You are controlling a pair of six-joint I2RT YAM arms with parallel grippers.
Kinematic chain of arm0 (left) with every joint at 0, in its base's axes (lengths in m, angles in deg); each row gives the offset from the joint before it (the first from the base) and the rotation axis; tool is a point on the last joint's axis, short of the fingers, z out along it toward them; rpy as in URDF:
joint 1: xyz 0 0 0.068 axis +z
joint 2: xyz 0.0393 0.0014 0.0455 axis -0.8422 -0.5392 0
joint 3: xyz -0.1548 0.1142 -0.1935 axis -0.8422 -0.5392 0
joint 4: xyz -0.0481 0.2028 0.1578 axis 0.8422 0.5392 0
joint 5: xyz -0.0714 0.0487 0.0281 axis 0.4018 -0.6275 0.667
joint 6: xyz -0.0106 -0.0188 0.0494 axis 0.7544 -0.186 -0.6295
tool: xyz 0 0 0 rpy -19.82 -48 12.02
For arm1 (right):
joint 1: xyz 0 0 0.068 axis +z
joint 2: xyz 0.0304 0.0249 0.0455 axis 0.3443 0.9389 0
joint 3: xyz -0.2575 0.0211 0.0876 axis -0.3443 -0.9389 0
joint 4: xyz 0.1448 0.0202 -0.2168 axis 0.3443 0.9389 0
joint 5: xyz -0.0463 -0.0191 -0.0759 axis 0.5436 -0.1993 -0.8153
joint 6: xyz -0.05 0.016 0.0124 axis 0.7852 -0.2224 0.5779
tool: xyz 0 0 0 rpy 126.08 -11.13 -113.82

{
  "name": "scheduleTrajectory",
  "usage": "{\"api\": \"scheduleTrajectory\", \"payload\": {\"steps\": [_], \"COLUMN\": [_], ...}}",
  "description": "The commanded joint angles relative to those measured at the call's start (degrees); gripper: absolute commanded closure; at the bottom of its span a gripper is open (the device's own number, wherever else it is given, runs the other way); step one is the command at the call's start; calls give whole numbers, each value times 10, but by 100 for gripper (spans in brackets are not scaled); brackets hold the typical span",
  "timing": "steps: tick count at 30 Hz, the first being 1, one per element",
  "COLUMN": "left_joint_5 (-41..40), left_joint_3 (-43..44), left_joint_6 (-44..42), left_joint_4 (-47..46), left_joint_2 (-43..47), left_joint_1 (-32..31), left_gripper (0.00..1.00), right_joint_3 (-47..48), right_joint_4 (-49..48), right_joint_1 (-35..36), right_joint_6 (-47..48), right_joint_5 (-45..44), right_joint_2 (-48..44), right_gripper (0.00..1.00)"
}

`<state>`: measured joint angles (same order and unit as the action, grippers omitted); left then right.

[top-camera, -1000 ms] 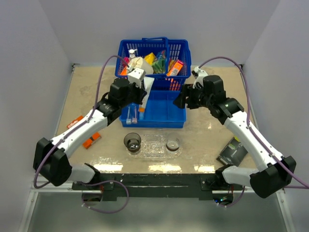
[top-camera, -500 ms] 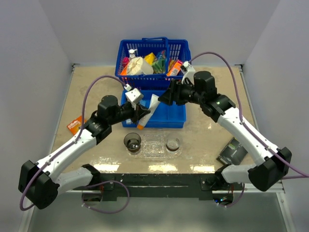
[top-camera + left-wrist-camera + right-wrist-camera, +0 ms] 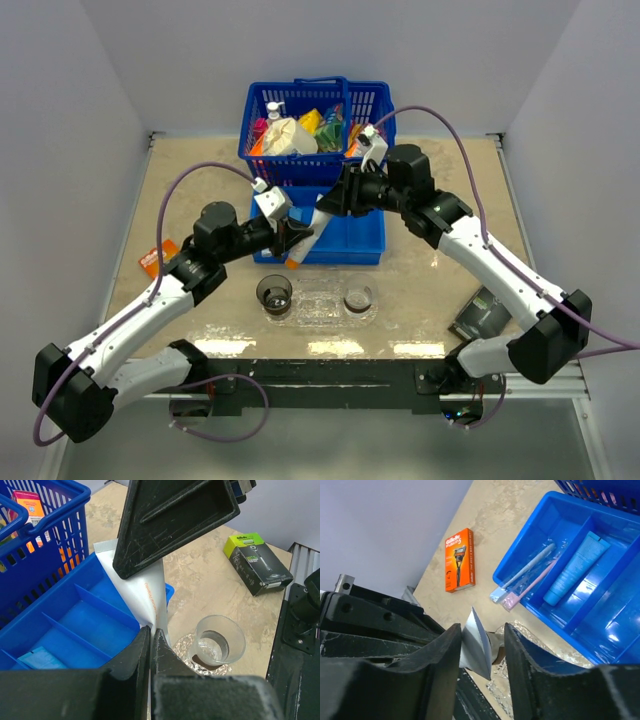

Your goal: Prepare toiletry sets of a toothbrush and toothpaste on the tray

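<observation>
My left gripper is shut on a white toothpaste tube with an orange cap and holds it tilted over the front edge of the blue divided bin. In the left wrist view the tube rises from my shut left gripper. My right gripper is open, its jaws on either side of the tube's flat crimped end. The clear oval tray lies below with one smoky cup and one clear cup. Two wrapped toothbrushes and a pale blue tube lie in the bin.
A blue handled basket full of packets and a pump bottle stands behind the bin. An orange razor box lies at the left. A black and green box lies at the right front.
My left gripper has drawn the white tube back from the basket toward the bin's front edge. My right gripper has swung left and come around the tube's upper end.
</observation>
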<state>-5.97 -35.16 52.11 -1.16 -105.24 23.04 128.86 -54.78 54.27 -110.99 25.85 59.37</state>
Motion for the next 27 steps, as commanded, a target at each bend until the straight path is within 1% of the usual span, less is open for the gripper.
{"api": "scheduleTrajectory", "payload": {"steps": [1, 2, 4, 5, 6, 8, 9, 11, 12, 14, 15, 17, 18, 20, 21, 23, 25, 27], "left_joint_5": [-2, -2, 1, 3, 12, 23, 31, 38, 46, 58, 78, 110, 152, 196, 233, 261, 295, 331], "left_joint_3": [0, -2, -4, -6, -7, -3, -1, 2, 2, 2, 1, 1, 2, 3, 2, -4, -4, -6], "left_joint_6": [-8, -8, -1, 5, 14, 20, 25, 29, 36, 46, 59, 86, 98, 126, 155, 182, 190, 218], "left_joint_4": [-47, -48, -51, -60, -63, -64, -63, -62, -64, -72, -75, -97, -107, -142, -157, -195, -210, -232], "left_joint_2": [17, 16, 19, 18, 17, 12, 9, 7, 7, 7, 5, -6, -12, -27, -39, -53, -61, -77], "left_joint_1": [-7, -8, -8, -8, -9, -8, -9, -7, -7, -4, 0, 8, 18, 28, 36, 42, 44, 42], "left_gripper": [100, 100, 100, 100, 91, 80, 65, 54, 40, 27, 20, 16, 14, 13, 12, 12, 11, 12], "right_joint_3": [3, -1, -4, -6, -9, -15, -17, -20, -23, -27, -30, -29, -28, -29, -30, -30, -31, -35], "right_joint_4": [-37, -39, -39, -41, -42, -43, -42, -40, -40, -41, -40, -38, -37, -37, -36, -30, -25, -30], "right_joint_1": [3, 2, 3, 2, 2, 2, 2, 3, 3, 2, 2, 2, 2, 3, 2, 2, 4, 5], "right_joint_6": [-11, -11, -11, -11, -11, -9, -8, 2, 3, 10, 14, 28, 32, 43, 46, 60, 69, 74], "right_joint_5": [22, 22, 25, 29, 28, 25, 22, 14, 12, 16, 23, 25, 32, 61, 70, 96, 120, 135], "right_joint_2": [-19, -20, -21, -23, -27, -39, -43, -56, -60, -67, -72, -77, -81, -84, -91, -97, -106, -110], "right_gripper": [62, 73, 86, 96, 100, 100, 100, 100, 100, 100, 100, 100, 100, 100, 100, 100, 100, 100]}}
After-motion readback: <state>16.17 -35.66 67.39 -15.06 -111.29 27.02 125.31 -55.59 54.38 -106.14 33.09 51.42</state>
